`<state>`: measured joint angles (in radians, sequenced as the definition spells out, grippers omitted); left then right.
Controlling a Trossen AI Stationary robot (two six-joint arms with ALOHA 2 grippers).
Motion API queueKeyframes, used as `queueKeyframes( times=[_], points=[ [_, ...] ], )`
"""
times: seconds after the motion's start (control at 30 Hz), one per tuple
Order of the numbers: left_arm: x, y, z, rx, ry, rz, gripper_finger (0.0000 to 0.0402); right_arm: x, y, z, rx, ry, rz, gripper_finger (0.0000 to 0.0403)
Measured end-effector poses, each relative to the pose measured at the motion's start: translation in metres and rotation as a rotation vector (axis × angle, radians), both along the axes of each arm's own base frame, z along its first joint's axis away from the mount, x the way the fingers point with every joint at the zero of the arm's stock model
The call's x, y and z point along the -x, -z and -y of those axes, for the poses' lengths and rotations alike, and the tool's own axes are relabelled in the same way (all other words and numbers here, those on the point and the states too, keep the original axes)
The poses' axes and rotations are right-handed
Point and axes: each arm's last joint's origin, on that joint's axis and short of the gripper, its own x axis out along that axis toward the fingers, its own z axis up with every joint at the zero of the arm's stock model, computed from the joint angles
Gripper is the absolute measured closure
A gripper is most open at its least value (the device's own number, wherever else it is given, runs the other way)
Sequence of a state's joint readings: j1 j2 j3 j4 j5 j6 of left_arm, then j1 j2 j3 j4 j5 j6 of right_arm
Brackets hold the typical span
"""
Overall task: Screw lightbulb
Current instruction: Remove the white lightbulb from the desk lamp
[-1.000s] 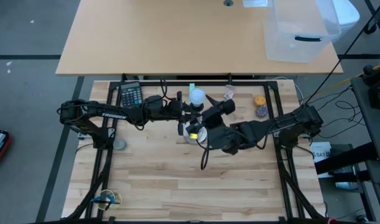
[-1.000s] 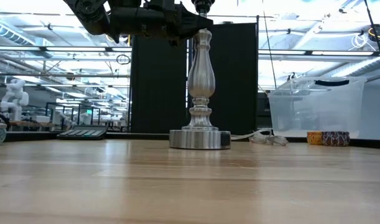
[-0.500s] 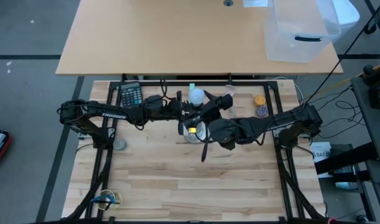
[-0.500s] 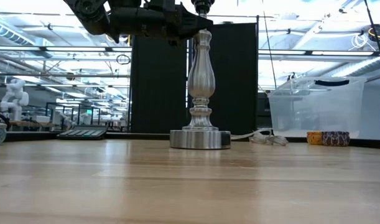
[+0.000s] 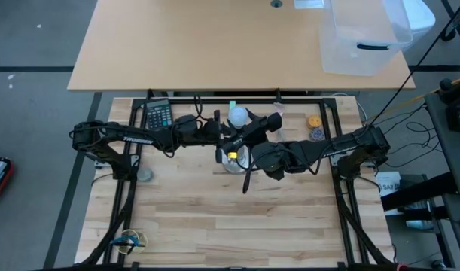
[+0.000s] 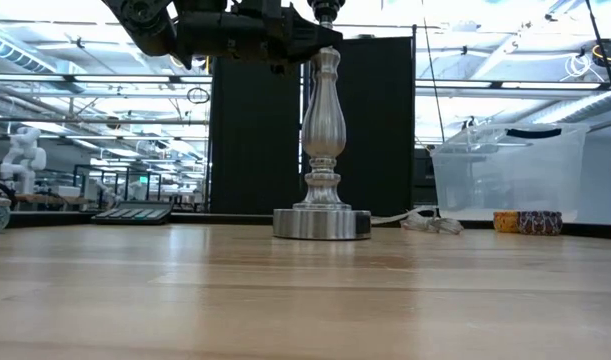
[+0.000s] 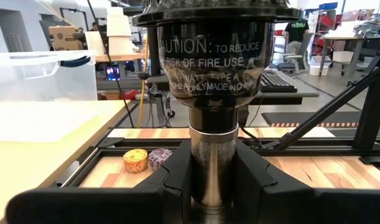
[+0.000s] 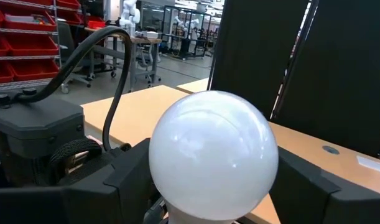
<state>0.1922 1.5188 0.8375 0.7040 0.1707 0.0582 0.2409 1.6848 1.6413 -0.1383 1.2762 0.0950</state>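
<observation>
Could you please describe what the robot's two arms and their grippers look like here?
Both arms are dark, nearly black, built of jointed tubular segments with black cables looping alongside. The left arm carries small white lettering on its link. The left gripper and right gripper each have two blocky, angular matte black fingers.

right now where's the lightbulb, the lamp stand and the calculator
lightbulb (image 8: pixel 213 155), right wrist view, middle of the white globe
lamp stand (image 6: pixel 322 130), low view, silver stem
calculator (image 5: pixel 158 114), high view, keypad
</observation>
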Motion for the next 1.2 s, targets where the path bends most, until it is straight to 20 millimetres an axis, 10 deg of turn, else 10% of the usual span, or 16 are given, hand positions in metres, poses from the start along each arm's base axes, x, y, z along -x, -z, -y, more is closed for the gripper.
queueKeyframes(
  times=[1.2],
  points=[
    [0.0000,0.0014,0.0037,-0.001,0.071,-0.019,0.0328,0.0018,-0.0011,-0.0028,0.124,-0.236,-0.266,0.0157]
  ],
)
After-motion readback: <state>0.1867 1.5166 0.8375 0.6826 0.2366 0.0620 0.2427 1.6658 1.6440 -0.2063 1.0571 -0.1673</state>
